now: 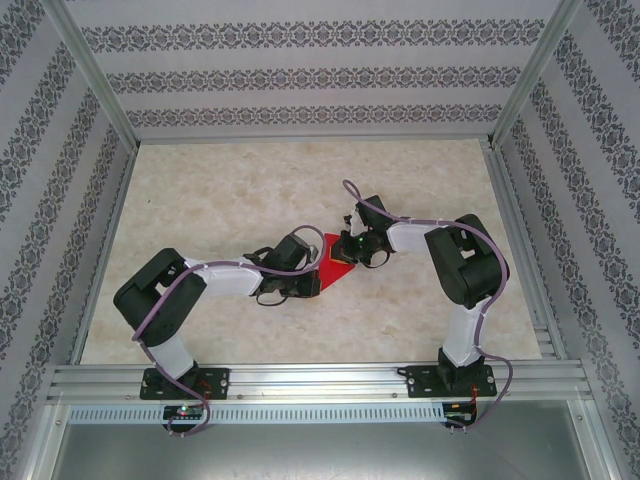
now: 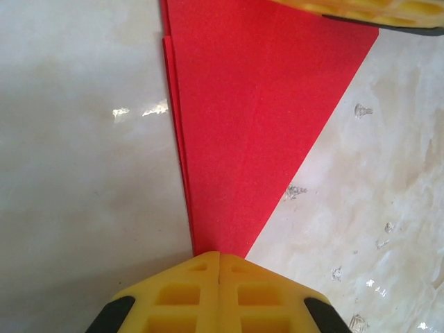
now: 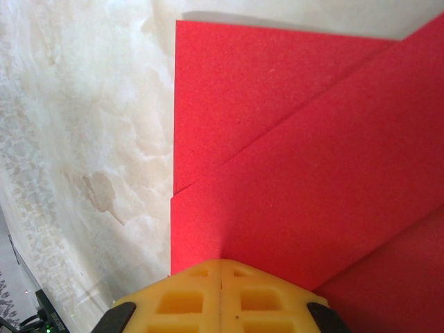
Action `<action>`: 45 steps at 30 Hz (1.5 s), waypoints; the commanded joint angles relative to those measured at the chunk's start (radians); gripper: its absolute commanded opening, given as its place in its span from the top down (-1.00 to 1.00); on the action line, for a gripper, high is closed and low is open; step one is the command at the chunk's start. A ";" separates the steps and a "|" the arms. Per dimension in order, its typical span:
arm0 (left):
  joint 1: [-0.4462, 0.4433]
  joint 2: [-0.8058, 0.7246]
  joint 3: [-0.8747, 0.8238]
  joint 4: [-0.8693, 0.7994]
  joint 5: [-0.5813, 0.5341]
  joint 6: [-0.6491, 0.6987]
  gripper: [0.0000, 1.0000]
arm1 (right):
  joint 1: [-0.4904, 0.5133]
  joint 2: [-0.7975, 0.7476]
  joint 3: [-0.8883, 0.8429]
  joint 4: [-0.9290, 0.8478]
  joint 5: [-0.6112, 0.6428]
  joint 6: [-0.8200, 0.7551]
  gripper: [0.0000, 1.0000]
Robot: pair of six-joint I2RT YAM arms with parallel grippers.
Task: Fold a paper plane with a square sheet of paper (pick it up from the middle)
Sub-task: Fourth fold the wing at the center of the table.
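Left pincer (image 2: pixel 220 258) shut, at 6 o'clock over pointed tip of one red paper (image 2: pixel 257 125); right pincer (image 3: pixel 220 267) shut, at 6 o'clock over diagonal flaps.

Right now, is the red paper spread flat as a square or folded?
Folded. The red paper tapers to a point with layered edges along one side, and a diagonal flap edge crosses it.

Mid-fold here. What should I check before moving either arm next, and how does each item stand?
1. Left gripper shut at the pointed tip of the folded bright red paper sheet: ok.
2. Right gripper shut over the sheet's overlapping flaps: ok.
3. Sheet flat on the pale marbled table: ok.
4. Layer edges flush: not ok, one long edge shows a slight offset.
5. Sheet pinched or merely pressed: cannot tell.
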 commanded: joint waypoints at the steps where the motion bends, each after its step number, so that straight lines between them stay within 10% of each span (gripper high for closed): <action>1: -0.040 -0.006 -0.062 -0.240 0.023 0.016 0.91 | -0.023 0.071 -0.026 -0.084 0.157 -0.011 0.97; 22: -0.050 -0.206 0.045 -0.201 -0.149 0.026 0.94 | -0.025 0.078 -0.031 -0.074 0.150 -0.009 0.97; 45: 0.004 0.128 0.154 -0.013 -0.090 0.020 1.00 | -0.026 0.097 -0.025 -0.071 0.129 -0.008 0.97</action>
